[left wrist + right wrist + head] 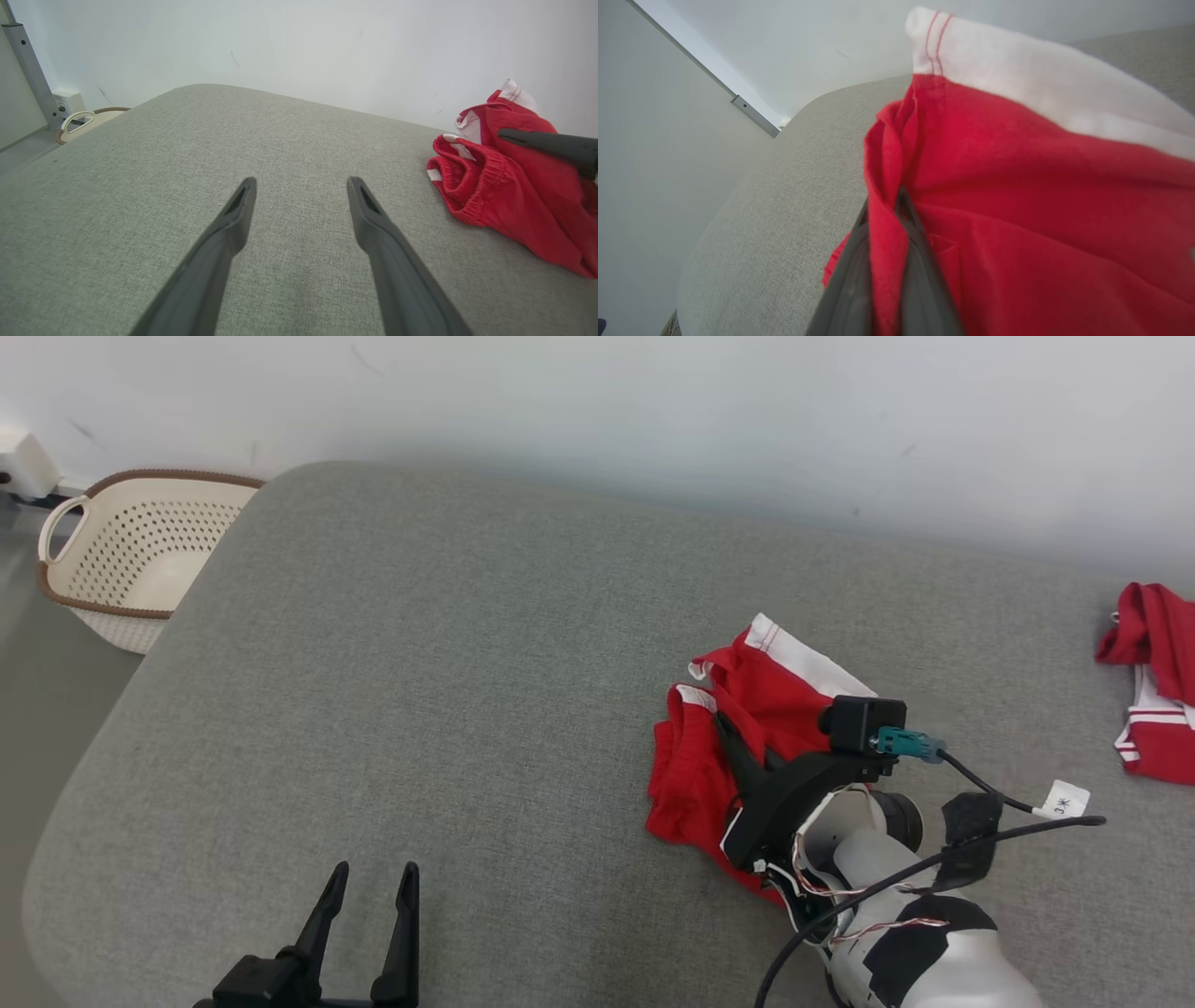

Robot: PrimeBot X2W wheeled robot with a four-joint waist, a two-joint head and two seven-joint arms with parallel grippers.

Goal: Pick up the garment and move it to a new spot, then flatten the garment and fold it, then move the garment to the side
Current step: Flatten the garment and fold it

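Looking down from the head camera, I see the red shorts (691,775) lying crumpled on the grey padded surface (420,663), right of its middle and nearer my side than the white wall (653,401). One white hem band (808,658) sticks up at the far side of the heap, and the gathered elastic waistband faces left.

My right gripper (721,721) reaches in from the lower right and is buried in the top of the pile. Through its wrist camera I see both dark fingers pressed together, with a ridge of red cloth pinched between them and running up toward the tips. That jaw is clamped on the shorts. Most of the fabric rests on the padding; the pinched fold is raised clear of it.

My left gripper (375,873) sits at the lower left, fingers pointing away from me and standing wide apart with nothing between them. Under and ahead of it is bare grey padding, and it is well apart from the shorts, which lie off to its right.

A cream perforated basket (140,560) with a brown rim sits off the far left corner of the padding. A second red-and-white garment (1158,644) lies bunched at the right edge, well apart from the shorts.
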